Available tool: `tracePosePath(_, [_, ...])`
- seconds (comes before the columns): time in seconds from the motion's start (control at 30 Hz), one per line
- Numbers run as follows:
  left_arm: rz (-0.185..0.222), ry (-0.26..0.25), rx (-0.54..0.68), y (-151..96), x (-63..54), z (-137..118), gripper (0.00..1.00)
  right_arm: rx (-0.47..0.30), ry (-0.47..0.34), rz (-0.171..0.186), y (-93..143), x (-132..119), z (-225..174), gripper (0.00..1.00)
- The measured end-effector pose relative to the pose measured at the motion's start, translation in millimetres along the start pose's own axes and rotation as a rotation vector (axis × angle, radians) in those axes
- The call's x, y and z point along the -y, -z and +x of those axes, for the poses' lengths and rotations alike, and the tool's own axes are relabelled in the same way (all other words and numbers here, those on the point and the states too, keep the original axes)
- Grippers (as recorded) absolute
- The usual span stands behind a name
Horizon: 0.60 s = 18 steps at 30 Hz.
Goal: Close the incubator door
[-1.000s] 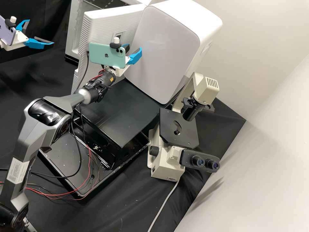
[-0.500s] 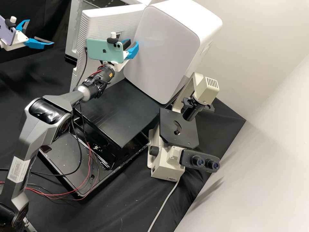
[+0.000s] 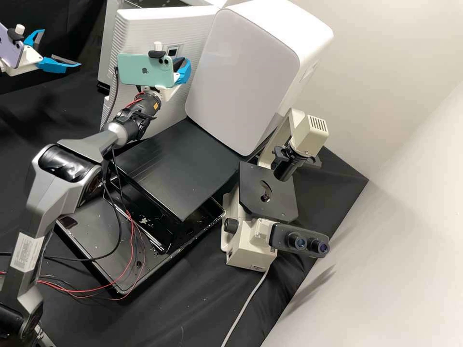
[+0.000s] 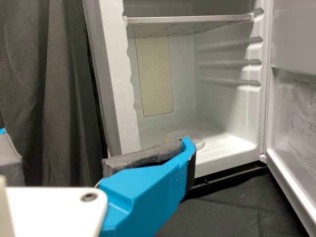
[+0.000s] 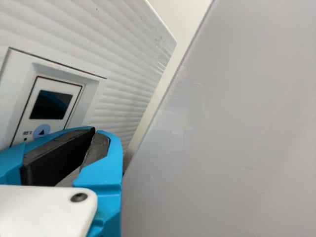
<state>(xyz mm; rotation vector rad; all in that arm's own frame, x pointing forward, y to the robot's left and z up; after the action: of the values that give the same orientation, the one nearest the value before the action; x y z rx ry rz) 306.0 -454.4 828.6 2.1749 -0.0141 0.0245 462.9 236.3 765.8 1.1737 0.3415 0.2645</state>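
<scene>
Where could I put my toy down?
Bare: the black platform between the white box and the tray, and the black cloth between the tray and the grey cable. Crowded: around the right gripper, beside the incubator door and the white box.

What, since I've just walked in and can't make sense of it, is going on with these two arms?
They are at the job of closing the incubator door, which stands open. The right gripper, its fingertips together and holding nothing, is in front of the door's ribbed outer face, next to the big white machine; I can't tell if it touches the door. The left gripper is open and empty, off to the side, facing the incubator's interior, where a clear round dish sits.
</scene>
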Motion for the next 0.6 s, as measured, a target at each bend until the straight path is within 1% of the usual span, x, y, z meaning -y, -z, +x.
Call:
tracePosePath(0.17, [0.000,0.000,0.000,0,0.0,0,1.00,-0.016,0.007,0.011,11,-3,3,0.00])
tracePosePath(0.2, [0.000,0.000,0.000,0,0.0,0,1.00,-0.022,-0.002,0.012,13,-5,3,0.00])
tracePosePath(0.33, [0.000,0.000,0.000,0,0.0,0,1.00,-0.046,-0.023,0.035,20,-10,10,0.00])
tracePosePath(0.37, [0.000,0.000,0.000,0,0.0,0,1.00,-0.051,-0.033,0.051,21,-12,13,0.00])
tracePosePath(0.4, [0.000,0.000,0.000,0,0.0,0,1.00,-0.053,-0.038,0.054,21,-12,15,0.00])
tracePosePath(0.43, [0.000,0.000,0.000,0,0.0,0,1.00,-0.055,-0.043,0.067,21,-11,18,0.00])
tracePosePath(0.6, [0.000,0.000,0.000,0,0.0,0,1.00,-0.062,-0.040,0.089,23,-13,30,0.00])
